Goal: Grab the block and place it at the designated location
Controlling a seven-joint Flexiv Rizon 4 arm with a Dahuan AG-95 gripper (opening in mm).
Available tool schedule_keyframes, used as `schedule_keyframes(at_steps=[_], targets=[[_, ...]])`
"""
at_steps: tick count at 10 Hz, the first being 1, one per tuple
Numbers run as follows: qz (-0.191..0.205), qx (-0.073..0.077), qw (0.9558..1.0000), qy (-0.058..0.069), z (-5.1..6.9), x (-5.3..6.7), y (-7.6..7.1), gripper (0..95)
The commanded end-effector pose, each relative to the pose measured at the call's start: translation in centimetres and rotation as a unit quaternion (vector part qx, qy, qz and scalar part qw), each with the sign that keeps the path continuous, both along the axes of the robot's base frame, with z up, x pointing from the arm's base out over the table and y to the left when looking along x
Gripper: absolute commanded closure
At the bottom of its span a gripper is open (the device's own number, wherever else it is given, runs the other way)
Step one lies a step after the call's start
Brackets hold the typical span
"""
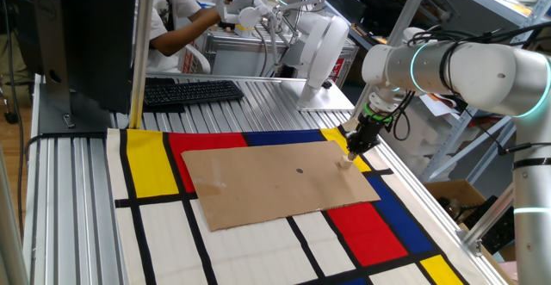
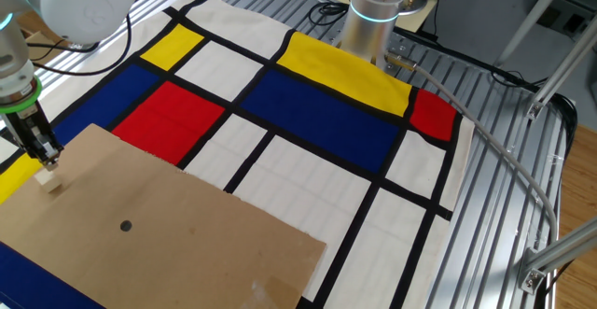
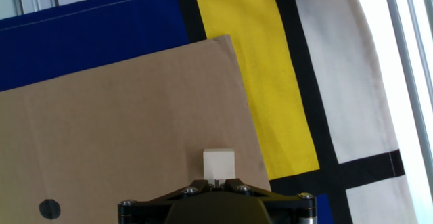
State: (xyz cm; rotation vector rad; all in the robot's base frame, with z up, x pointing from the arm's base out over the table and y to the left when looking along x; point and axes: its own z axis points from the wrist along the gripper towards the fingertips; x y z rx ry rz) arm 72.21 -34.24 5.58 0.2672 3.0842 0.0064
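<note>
The block (image 1: 345, 164) is a tiny pale tan wooden cube. It rests on the brown cardboard sheet (image 1: 267, 186), near the sheet's far right corner. My gripper (image 1: 353, 150) hangs just above it with its fingers shut together and nothing between them. In the other fixed view the block (image 2: 49, 181) sits just below the gripper (image 2: 47, 158) on the cardboard (image 2: 168, 234). The hand view shows the block (image 3: 219, 163) right in front of my gripper (image 3: 216, 182). A small dark dot mark (image 3: 49, 208) lies further along the cardboard (image 3: 122, 129).
The cardboard lies on a mat of red, blue, yellow and white panels (image 1: 370, 225). A keyboard (image 1: 191, 90), a dark monitor (image 1: 77, 35) and a white device (image 1: 323, 48) stand at the back, where a person (image 1: 176, 18) works. The arm's base (image 2: 373, 10) stands beyond the mat.
</note>
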Motion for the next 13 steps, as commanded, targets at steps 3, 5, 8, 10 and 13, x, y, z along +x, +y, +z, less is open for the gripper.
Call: schedule_keyframes(at_steps=[3,5,8,10,13], targets=[[0.006,0.001,1.0,0.001,0.02,0.03,-0.13,95.0],[0.006,0.0,1.0,0.0,0.0,0.05,-0.09,95.0],[0.011,-0.001,0.9999,0.001,0.1,0.07,-0.04,95.0],[0.014,0.0,0.9999,0.0,0.07,0.1,0.02,95.0],[0.017,-0.001,0.9998,0.0,0.28,0.17,0.17,95.0]])
